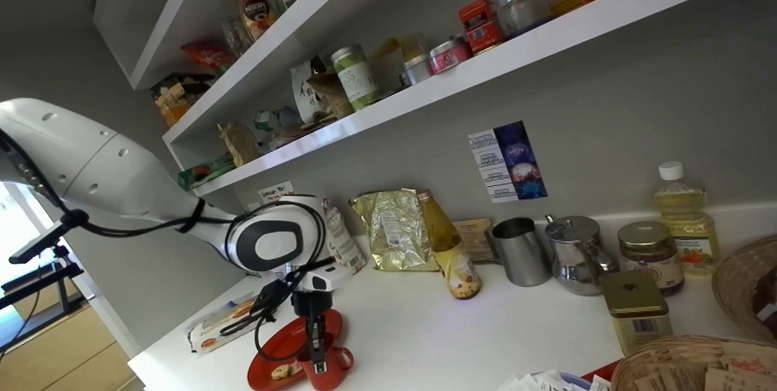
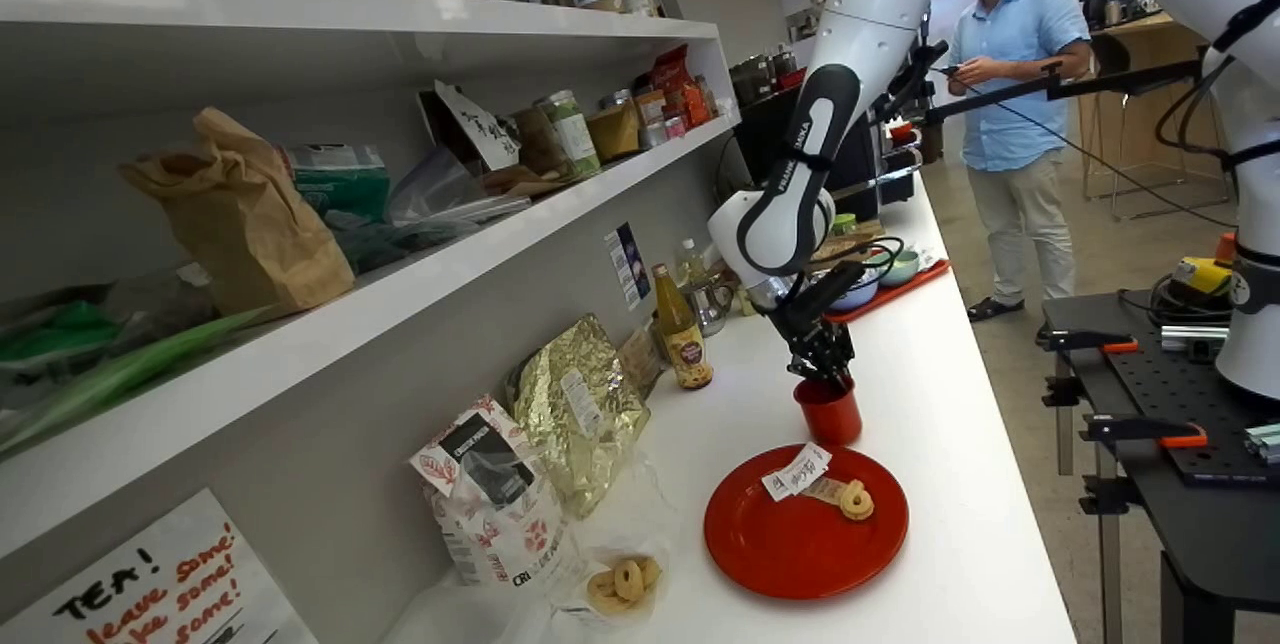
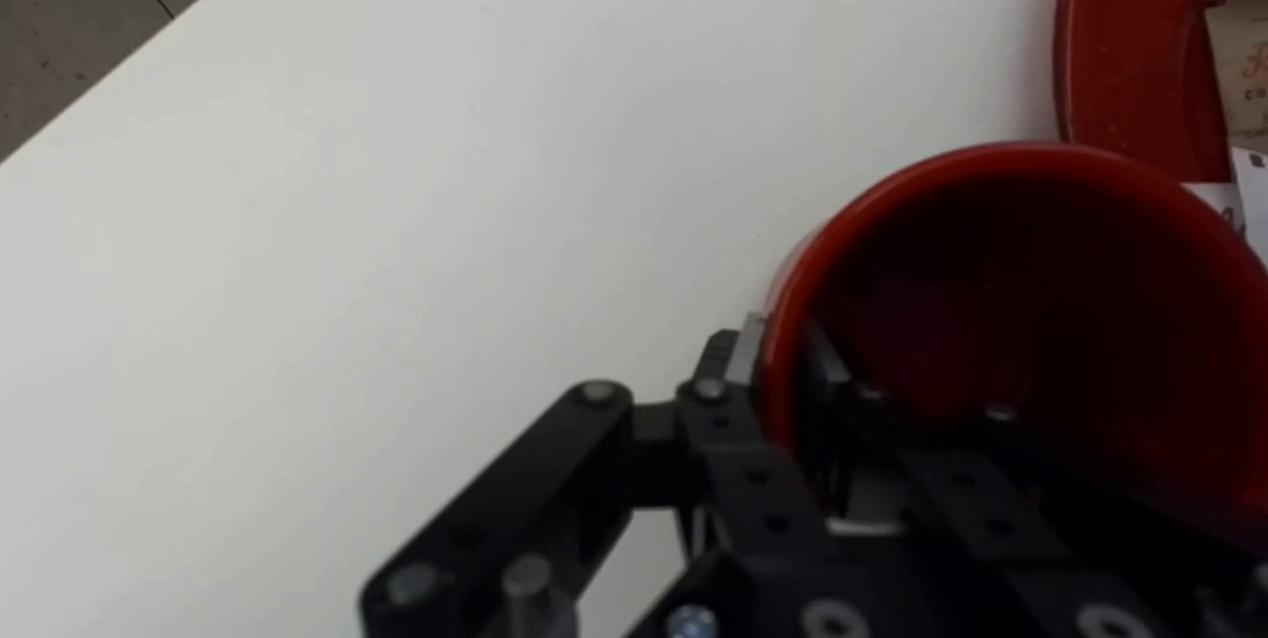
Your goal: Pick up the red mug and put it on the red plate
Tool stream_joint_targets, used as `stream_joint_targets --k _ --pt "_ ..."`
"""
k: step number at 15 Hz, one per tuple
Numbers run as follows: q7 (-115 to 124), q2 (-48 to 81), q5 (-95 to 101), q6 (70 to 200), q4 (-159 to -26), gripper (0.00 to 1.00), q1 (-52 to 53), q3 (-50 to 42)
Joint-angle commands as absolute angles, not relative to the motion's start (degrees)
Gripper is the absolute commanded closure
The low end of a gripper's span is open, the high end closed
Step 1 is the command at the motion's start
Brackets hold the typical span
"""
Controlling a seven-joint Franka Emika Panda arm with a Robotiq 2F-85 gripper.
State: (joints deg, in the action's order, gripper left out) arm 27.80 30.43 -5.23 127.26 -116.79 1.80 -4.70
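The small red mug (image 2: 832, 418) is beside the far rim of the red plate (image 2: 780, 556) in an exterior view. It also shows in an exterior view (image 1: 329, 377), its handle facing away from the plate (image 1: 262, 368). In the wrist view the mug (image 3: 1040, 160) overlaps the plate's edge (image 3: 1119, 53). My gripper (image 3: 785, 351) is shut on the mug's wall, one finger inside and one outside. The gripper points down in both exterior views (image 1: 318, 354) (image 2: 826, 376). I cannot tell whether the mug's base touches the table.
A ring biscuit (image 2: 856, 500) and paper slips (image 2: 798, 471) lie on the plate. A gold bag (image 2: 580, 414), a bottle (image 2: 684, 329) and a white packet (image 2: 490, 494) stand along the wall. A shelf (image 1: 425, 84) overhangs the table. A pale packet (image 1: 224, 324) lies beyond the plate.
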Motion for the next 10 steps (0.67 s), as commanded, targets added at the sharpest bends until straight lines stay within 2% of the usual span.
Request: stream_joint_targets --k 1,10 --pt "27.8 26.6 -5.7 126.1 -117.2 0.98 1.9 -5.4" --pt "29.7 18.5 -2.0 126.2 -117.8 0.98 6.2 -3.5"
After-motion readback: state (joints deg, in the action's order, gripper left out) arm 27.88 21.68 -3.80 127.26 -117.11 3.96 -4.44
